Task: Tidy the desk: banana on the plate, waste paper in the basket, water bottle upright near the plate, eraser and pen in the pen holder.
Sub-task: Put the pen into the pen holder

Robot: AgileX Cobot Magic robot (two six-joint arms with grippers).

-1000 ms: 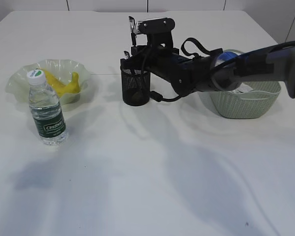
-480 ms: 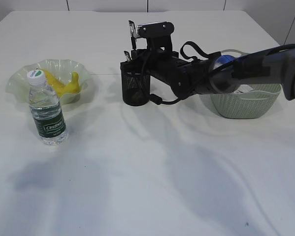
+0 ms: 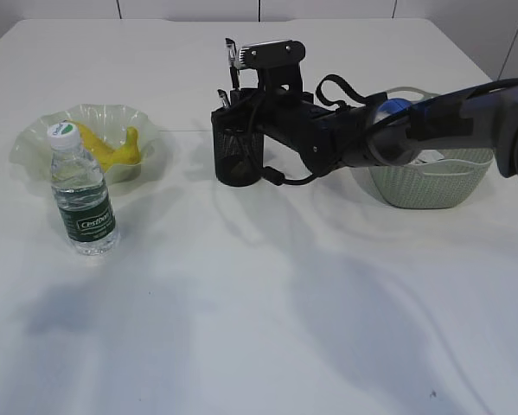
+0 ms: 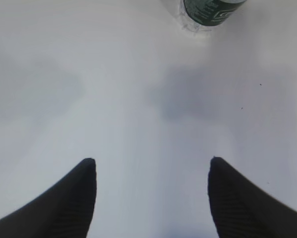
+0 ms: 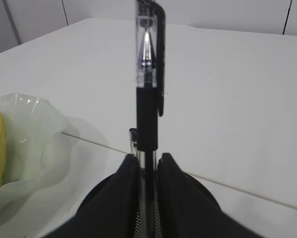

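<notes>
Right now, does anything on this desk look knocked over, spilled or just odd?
Nothing stands out. The water bottle stands upright beside the plate holding the banana, and the right tool is releasing the pen upright in the pen holder.

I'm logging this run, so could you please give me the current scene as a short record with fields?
banana: on the plate
plate: far left of the table
bottle: upright, in front of the plate
pen: vertical, being released by the right gripper, lower end in the holder
holder: black mesh, mid-table, below the gripper
basket: right side, behind the right arm
right gripper: starting to open around the pen
left gripper: open, empty, above bare table
eraser: not visible
</notes>
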